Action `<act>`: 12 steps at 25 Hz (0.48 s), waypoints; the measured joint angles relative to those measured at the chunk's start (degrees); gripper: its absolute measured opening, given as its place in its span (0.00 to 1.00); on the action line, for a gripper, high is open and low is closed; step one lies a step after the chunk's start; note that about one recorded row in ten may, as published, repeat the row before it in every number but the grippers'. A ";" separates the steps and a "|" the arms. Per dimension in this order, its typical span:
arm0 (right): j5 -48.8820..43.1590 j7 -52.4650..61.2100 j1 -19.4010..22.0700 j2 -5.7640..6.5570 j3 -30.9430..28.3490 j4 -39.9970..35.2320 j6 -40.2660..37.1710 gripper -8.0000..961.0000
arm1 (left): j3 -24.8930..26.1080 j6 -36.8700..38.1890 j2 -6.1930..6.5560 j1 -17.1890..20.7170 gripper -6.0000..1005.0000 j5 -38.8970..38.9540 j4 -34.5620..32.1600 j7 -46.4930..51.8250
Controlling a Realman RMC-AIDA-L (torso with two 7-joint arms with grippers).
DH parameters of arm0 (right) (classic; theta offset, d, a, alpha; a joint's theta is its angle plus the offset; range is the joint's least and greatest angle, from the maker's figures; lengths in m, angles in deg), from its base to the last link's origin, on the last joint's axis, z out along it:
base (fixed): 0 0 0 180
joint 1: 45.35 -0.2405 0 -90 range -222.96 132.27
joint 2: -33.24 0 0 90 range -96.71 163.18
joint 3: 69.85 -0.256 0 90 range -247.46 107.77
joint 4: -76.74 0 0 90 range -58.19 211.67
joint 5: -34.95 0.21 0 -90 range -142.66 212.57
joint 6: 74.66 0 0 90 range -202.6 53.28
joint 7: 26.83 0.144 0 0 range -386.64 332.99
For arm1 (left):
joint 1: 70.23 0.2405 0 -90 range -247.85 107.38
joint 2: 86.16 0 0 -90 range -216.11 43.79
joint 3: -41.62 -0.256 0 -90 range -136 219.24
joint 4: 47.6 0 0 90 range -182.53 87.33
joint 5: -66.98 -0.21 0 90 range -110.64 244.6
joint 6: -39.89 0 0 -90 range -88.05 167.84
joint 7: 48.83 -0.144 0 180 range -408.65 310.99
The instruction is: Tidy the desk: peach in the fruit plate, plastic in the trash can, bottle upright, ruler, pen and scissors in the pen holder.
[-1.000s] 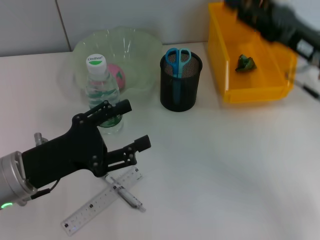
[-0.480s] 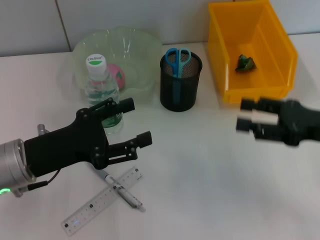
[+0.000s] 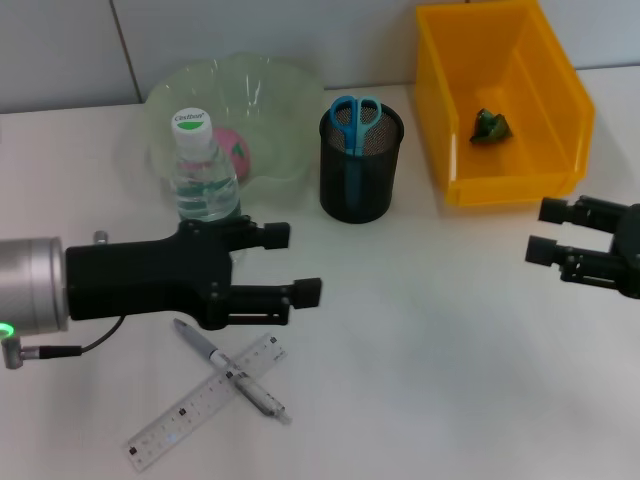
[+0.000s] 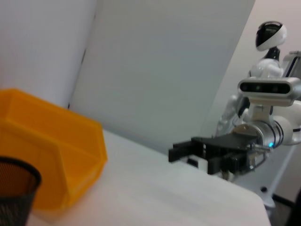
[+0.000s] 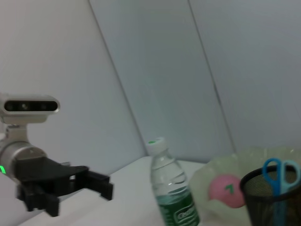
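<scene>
pen [image 3: 229, 368] crossing ruler [image 3: 203, 402] flat on counter [image 3: 420, 370] | bottle [image 3: 205, 170] upright, peach [image 3: 236, 150] in plate [image 3: 262, 90] | scissors [image 3: 355, 118] in holder [image 3: 360, 165] | left gripper [image 3: 292, 264] spread high above counter | right gripper [image 3: 545, 231] spread, empty, near yellow bin [image 3: 500, 185]

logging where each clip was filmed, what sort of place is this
Probably a robot lab set up as a desk: a white table with a mesh pen holder, ruler and orange bin, plain wall panels behind, and another white humanoid robot standing in the background.
</scene>
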State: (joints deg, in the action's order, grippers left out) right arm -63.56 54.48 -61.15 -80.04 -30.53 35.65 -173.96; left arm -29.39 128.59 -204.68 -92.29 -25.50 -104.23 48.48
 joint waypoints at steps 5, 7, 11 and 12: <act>-0.31 -1.07 0.16 -0.01 -1.50 -0.09 1.17 0.78 | -5.24 -0.50 0.09 -0.22 0.86 -5.96 -10.69 15.63; -0.93 -1.10 0.00 0.11 -1.92 -0.17 1.43 0.78 | -7.43 -0.54 0.09 -1.20 0.86 -9.93 -14.91 22.13; -1.90 -1.13 -0.13 0.35 -1.96 -0.29 1.41 0.78 | -12.01 -0.20 0.12 -4.72 0.86 -19.94 -21.57 35.33; -3.65 -1.53 -0.41 0.54 -1.97 -0.37 0.93 0.78 | -13.61 -0.08 0.09 -6.15 0.86 -22.87 -22.46 38.54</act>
State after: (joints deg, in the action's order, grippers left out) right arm -67.21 52.95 -61.56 -79.50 -32.50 35.28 -173.03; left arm -42.99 128.51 -204.59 -98.45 -48.37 -126.69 87.02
